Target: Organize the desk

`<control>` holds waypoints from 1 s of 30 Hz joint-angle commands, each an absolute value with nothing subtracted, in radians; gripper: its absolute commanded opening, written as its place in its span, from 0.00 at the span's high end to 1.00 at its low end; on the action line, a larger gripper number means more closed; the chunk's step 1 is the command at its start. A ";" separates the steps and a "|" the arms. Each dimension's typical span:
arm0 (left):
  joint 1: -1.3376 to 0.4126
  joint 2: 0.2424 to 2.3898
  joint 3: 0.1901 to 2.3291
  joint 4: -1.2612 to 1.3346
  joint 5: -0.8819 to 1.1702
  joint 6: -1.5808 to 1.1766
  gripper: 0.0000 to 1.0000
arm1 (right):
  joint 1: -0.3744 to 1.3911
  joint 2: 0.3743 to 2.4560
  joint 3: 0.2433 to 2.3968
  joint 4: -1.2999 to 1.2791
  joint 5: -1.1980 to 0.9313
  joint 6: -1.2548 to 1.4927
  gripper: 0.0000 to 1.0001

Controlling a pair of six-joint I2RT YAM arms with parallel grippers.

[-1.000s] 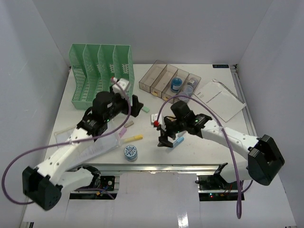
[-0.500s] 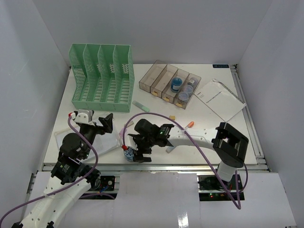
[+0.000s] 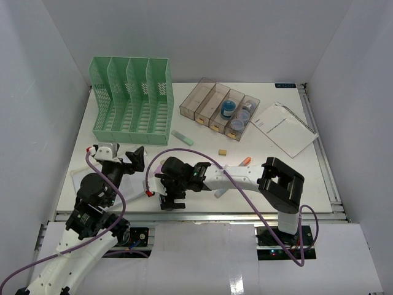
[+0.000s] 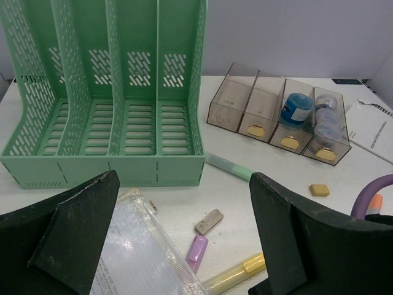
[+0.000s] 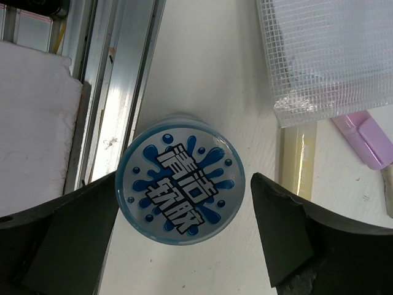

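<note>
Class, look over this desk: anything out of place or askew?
Yes: the round blue-lidded tub sits by the aluminium front rail of the white desk, not in the clear compartment tray. Pink eraser and yellow highlighter lie loose.

Green slotted file rack (image 3: 131, 98) upright, back left. Clear four-compartment tray (image 3: 198, 98) to its right, with a blue-lidded jar (image 3: 228, 109) in the third compartment from the left and small clear jars (image 3: 241, 118) in the fourth. White spiral booklet (image 3: 284, 128) right of the tray. Pale green pen (image 3: 182, 137) just right of the rack. Tan eraser (image 3: 223, 151) and orange marker (image 3: 245, 161) further right. My left wrist view: mesh pouch (image 4: 141, 246), grey eraser (image 4: 209, 221), lilac eraser (image 4: 197, 251), yellow highlighter (image 4: 236, 273), all close together. My right wrist view: round tub (image 5: 181, 179), blue splash label up, near the pouch corner.
</note>
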State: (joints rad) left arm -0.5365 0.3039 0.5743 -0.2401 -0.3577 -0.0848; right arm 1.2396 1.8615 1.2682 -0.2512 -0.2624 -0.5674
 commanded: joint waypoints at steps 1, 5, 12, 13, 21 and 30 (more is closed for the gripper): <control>-0.535 0.292 0.571 -0.253 -0.382 -0.091 0.02 | 1.245 1.873 1.317 -0.221 -0.265 -0.537 0.08; -0.535 0.282 0.571 -0.255 -0.385 -0.092 0.02 | 1.247 1.875 1.323 -0.224 -0.280 -0.534 0.12; -0.534 0.253 0.568 -0.255 -0.400 -0.091 0.02 | 1.247 1.876 1.324 -0.245 -0.327 -0.535 0.43; -0.534 0.252 0.566 -0.255 -0.402 -0.091 0.02 | 1.246 1.873 1.324 -0.249 -0.332 -0.538 0.46; -0.534 0.241 0.566 -0.256 -0.408 -0.091 0.02 | 1.203 1.741 1.276 -0.276 -0.296 -0.597 0.90; -0.534 0.245 0.566 -0.255 -0.396 -0.093 0.02 | 0.867 1.593 1.307 -0.319 -0.365 -0.577 0.92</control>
